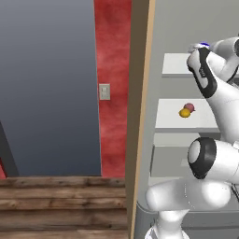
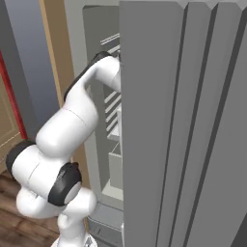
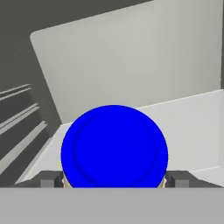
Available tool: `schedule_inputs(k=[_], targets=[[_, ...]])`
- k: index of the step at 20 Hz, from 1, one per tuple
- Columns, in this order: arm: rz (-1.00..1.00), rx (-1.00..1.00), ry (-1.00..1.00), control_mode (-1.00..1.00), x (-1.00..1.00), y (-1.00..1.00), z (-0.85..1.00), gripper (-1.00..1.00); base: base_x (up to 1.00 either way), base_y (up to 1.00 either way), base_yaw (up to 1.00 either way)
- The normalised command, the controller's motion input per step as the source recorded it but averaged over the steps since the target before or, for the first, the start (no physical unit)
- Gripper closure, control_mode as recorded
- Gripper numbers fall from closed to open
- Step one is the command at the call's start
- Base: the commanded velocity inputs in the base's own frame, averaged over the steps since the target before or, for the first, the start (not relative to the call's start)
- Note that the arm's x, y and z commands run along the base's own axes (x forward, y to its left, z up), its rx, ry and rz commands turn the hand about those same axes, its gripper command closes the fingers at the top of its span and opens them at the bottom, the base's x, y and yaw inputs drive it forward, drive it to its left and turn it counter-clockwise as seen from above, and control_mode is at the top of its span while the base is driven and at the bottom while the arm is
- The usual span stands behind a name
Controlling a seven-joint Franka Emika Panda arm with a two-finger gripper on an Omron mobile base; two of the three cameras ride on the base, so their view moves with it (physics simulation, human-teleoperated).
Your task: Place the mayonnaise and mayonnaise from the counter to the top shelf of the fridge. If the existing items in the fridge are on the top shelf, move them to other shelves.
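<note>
Right now the end effector [image 3: 114, 181] is closed on a mayonnaise jar [image 3: 114, 146], with one dark finger tip [image 3: 49, 179] on each side of it at the bottom of the hand view. The round blue lid faces the camera, so the jar points forward from the hand. Just past the jar, in the middle right of that view, lies the flat pale top shelf [image 3: 192, 118] of the fridge [image 2: 193, 120]. I think the jar only has to go down onto it. In the left base view, the red fruit [image 1: 189, 107] and the yellow fruit [image 1: 185, 113] sit touching on a lower shelf at middle right.
</note>
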Motion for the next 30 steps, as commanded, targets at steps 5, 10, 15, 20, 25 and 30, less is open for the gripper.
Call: schedule_inputs(k=[5, 10, 15, 20, 25, 30], targets=[[0.00, -0.01, 0.08, -1.00, 0.59, -0.17, -0.31, 1.00, 0.00, 0.00, 0.00], [0.00, -0.05, 0.14, -1.00, 0.49, -0.01, -0.18, 1.00, 0.00, 0.00, 0.00], [0.00, -0.09, 0.01, -1.00, 0.20, 0.04, -0.08, -1.00, 0.00, 0.00, 0.00], [0.00, 0.00, -0.03, -1.00, 0.03, 0.01, -0.03, -1.00, 0.00, 0.00, 0.00], [-0.02, 0.00, -0.02, -1.00, 0.14, 0.06, -0.03, -1.00, 0.00, 0.00, 0.00], [-0.03, 0.00, 0.00, -1.00, 0.22, 0.05, 0.00, -1.00, 0.00, 0.00, 0.00]])
